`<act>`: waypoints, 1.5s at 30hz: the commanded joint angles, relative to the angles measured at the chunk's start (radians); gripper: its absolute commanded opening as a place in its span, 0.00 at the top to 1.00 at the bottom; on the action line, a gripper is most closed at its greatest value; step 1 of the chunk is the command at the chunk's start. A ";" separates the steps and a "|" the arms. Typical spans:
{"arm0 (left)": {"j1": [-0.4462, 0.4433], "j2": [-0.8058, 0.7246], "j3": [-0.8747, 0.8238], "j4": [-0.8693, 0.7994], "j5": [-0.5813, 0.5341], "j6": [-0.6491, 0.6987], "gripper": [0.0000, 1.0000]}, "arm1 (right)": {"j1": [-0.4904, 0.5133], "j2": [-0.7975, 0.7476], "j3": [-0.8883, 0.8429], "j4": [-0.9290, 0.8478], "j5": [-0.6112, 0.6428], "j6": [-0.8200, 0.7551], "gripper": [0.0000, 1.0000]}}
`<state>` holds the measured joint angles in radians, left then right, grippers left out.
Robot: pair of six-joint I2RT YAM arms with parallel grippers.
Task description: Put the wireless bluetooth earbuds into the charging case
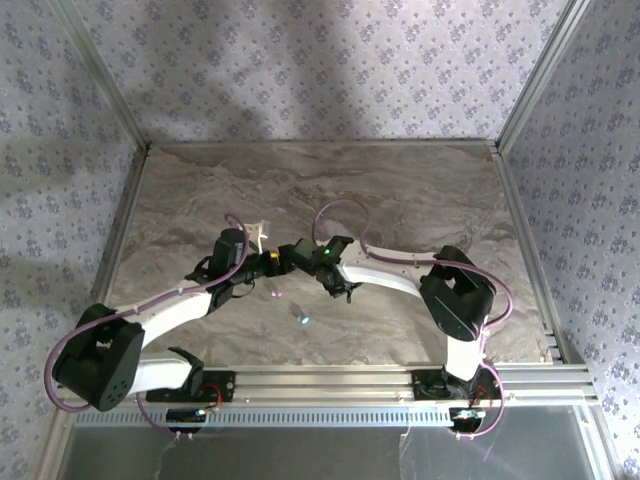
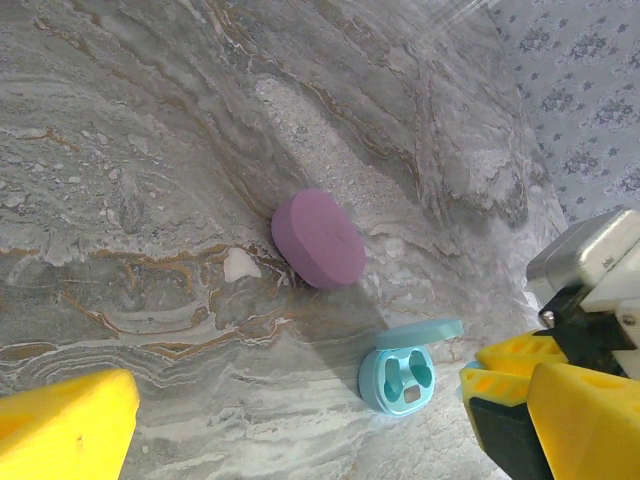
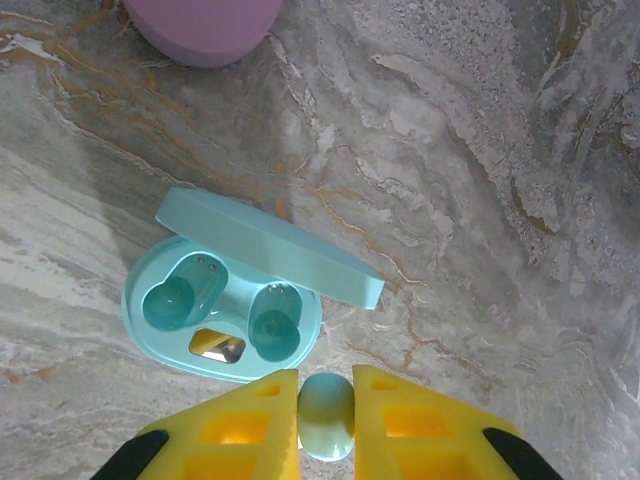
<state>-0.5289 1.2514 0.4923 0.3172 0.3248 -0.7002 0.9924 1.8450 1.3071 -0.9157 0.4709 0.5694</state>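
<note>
A pale teal earbud (image 3: 326,415) is pinched between the yellow fingers of my right gripper (image 3: 326,420), which is shut on it. Just ahead of it lies the teal charging case (image 3: 222,315), lid (image 3: 268,245) hinged open and both sockets empty. The left wrist view has the same open teal case (image 2: 400,378) on the table, with the right gripper's yellow fingers (image 2: 500,365) close beside it on the right. My left gripper (image 2: 320,440) stands wide open above the table, nothing between its fingers. From above, the teal case (image 1: 303,319) is a small spot in front of both wrists.
A shut pink oval case (image 2: 318,238) lies on the marbled table just beyond the teal one, also at the top edge of the right wrist view (image 3: 200,25). Both arms meet over the table's middle. Metal rails (image 1: 525,250) and patterned walls bound the table.
</note>
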 commanded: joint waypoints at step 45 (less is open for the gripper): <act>0.008 -0.027 -0.003 0.036 0.018 -0.010 0.00 | 0.028 0.164 0.069 -0.033 0.097 0.016 0.82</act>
<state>-0.5102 1.2514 0.4675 0.2558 0.2714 -0.7002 1.0122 1.9564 1.3663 -0.9310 0.5365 0.5690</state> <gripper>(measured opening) 0.997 0.186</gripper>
